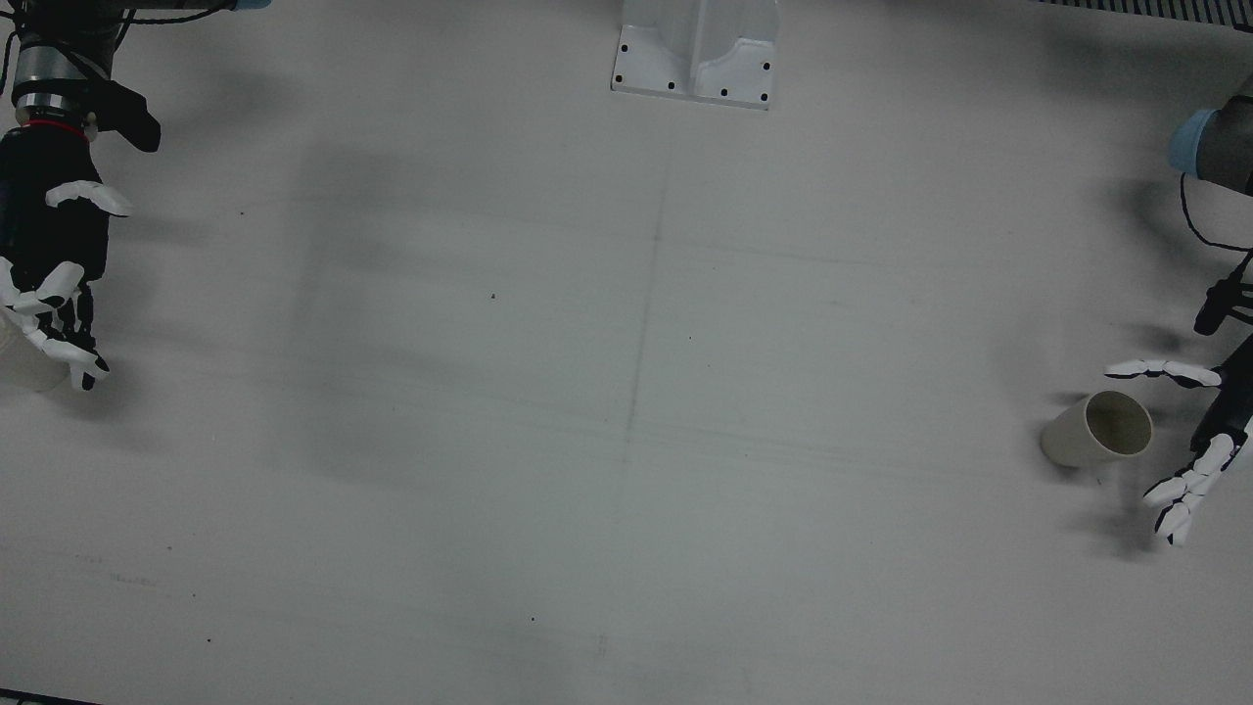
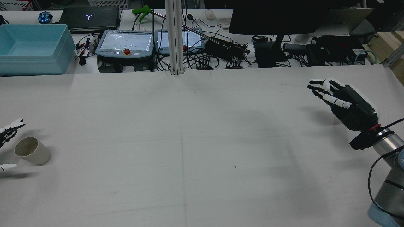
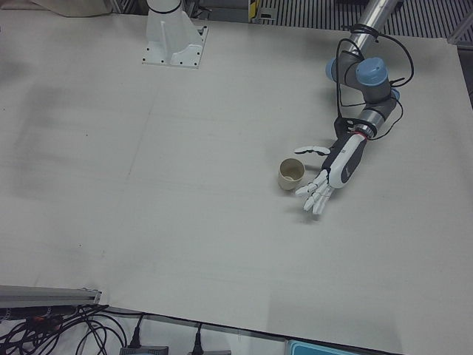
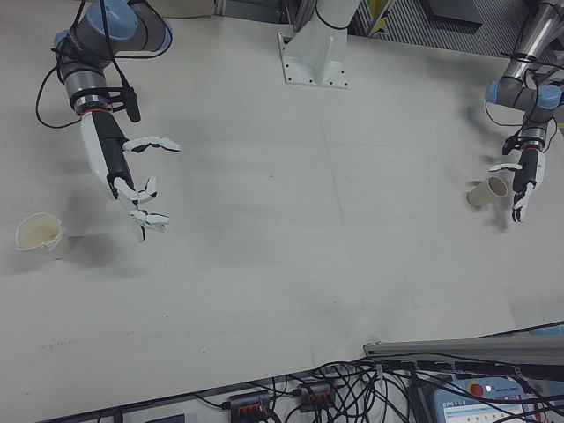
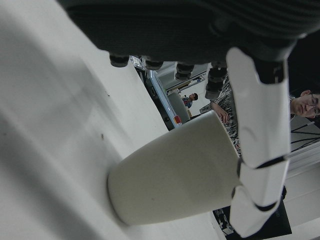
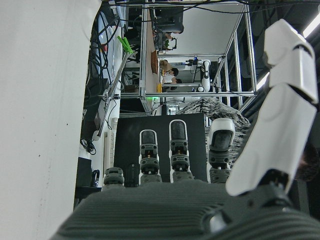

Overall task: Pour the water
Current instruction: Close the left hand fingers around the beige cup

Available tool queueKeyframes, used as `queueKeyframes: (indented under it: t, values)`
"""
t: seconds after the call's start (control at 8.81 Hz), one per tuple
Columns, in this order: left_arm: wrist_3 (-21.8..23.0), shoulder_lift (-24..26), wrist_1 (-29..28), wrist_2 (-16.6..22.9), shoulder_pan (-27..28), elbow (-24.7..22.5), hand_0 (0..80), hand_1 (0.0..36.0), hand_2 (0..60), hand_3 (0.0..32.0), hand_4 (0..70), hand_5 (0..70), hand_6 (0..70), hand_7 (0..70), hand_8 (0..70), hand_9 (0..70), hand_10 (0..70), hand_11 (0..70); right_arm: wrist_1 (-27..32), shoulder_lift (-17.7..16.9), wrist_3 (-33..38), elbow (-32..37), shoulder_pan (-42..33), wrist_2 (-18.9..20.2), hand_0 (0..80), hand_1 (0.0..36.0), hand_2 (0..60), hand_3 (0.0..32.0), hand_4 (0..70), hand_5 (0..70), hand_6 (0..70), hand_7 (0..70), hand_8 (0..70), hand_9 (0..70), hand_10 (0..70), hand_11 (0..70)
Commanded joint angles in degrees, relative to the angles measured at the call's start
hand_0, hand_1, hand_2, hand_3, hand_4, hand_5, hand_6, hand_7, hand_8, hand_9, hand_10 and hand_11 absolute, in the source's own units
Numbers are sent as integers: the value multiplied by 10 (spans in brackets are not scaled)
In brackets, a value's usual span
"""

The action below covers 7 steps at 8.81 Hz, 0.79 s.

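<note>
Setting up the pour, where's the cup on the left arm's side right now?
In the front view the beige cup stands far right on the table, between the open left hand's fingers.

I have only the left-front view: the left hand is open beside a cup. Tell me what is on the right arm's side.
Observer: The right hand hangs open over the table, holding nothing.
Operator: Find me a second cup.
Observer: A second cup stands upright near the table's edge, out past the right hand.
Operator: Report whether they touch.
Observer: No. The right-front view shows bare table between the fingertips and that cup.
</note>
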<state>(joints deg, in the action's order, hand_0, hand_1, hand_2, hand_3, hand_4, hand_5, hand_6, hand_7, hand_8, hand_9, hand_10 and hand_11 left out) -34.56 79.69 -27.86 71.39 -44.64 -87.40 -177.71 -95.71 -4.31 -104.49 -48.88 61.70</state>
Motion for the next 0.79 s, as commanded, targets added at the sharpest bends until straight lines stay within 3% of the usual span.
queueKeyframes:
  t: [0.0, 0.68]
  values:
    - [0, 8, 9, 0, 2, 2, 548, 217, 173, 94, 112, 137, 0, 84, 4, 2, 0, 0, 0, 0, 0, 0, 1, 0, 488, 152, 194, 0, 143, 700, 161, 279, 150, 204, 27, 50]
    - [7, 45, 52, -4, 42, -5, 546, 212, 167, 60, 125, 166, 0, 87, 6, 3, 0, 0, 5, -13, 0, 0, 2, -1, 488, 150, 190, 0, 132, 700, 153, 271, 149, 202, 31, 56]
